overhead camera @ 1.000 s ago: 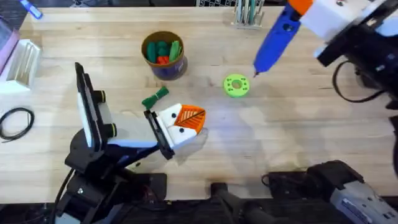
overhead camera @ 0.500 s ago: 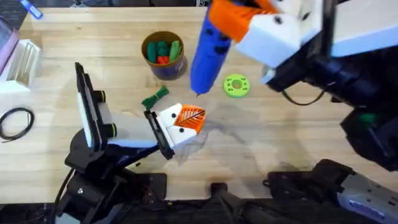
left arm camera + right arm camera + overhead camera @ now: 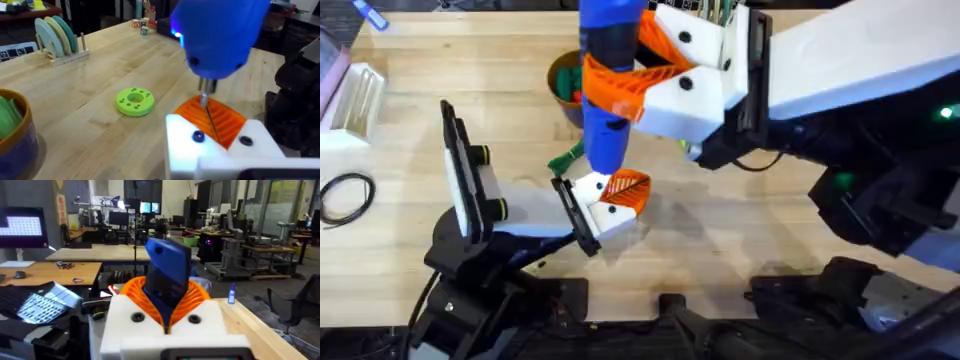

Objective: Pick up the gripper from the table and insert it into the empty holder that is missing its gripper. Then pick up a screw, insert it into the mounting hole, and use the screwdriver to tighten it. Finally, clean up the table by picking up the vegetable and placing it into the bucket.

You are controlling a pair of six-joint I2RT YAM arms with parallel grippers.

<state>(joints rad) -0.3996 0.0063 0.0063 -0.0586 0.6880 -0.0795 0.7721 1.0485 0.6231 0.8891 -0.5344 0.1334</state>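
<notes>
My right gripper (image 3: 630,85) is shut on the blue screwdriver (image 3: 605,90), which stands nearly upright over my left gripper (image 3: 623,192). In the right wrist view the orange fingers (image 3: 137,292) clamp the screwdriver (image 3: 167,275). In the left wrist view its silver tip (image 3: 206,102) hangs just above the orange ribbed finger (image 3: 225,120) seated in the white holder (image 3: 185,150), close to a dark screw (image 3: 198,136). My left gripper (image 3: 215,117) looks shut and empty. The dark green vegetable (image 3: 563,160) lies on the table (image 3: 740,230) beside the screwdriver. The bucket (image 3: 560,82) is half hidden behind it.
A bright green disc with holes (image 3: 135,101) lies on the wood past my left gripper. The bucket (image 3: 20,125) holds green toys. A rack of plates (image 3: 55,40) stands far off. A black cable loop (image 3: 345,195) and a white rack (image 3: 355,100) sit at the left edge.
My right arm swung the screwdriver left, from beside the green disc to above my left gripper, rising close under the camera and turning it upright. The left arm stayed still.
</notes>
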